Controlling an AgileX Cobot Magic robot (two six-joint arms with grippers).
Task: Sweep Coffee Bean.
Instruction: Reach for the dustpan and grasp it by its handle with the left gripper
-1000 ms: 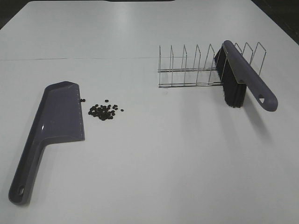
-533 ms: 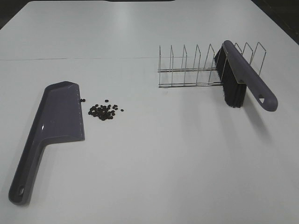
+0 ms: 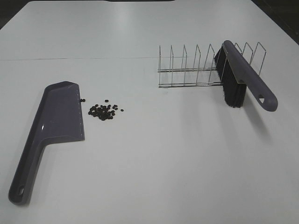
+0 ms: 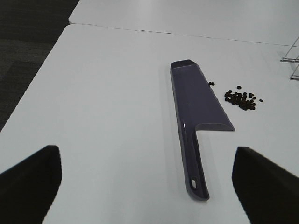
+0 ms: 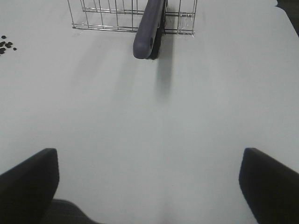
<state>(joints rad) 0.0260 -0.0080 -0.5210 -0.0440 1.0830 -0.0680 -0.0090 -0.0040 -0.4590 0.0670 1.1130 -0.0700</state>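
A small heap of dark coffee beans (image 3: 103, 111) lies on the white table, just right of the purple dustpan (image 3: 56, 121), which lies flat at the left with its handle toward the front. The beans (image 4: 240, 99) and dustpan (image 4: 196, 102) also show in the left wrist view. A purple brush with black bristles (image 3: 243, 77) leans in a wire rack (image 3: 187, 70) at the right; the right wrist view shows the brush (image 5: 149, 28) ahead. The left gripper (image 4: 147, 186) and the right gripper (image 5: 149, 186) are open, empty and above the table. Neither shows in the exterior view.
The white table (image 3: 163, 154) has a seam line across its back part. A few stray beans (image 3: 82, 100) lie beside the dustpan's edge. The rack (image 5: 107, 14) has several upright wire dividers. Dark floor lies beyond the table's left edge (image 4: 28, 60).
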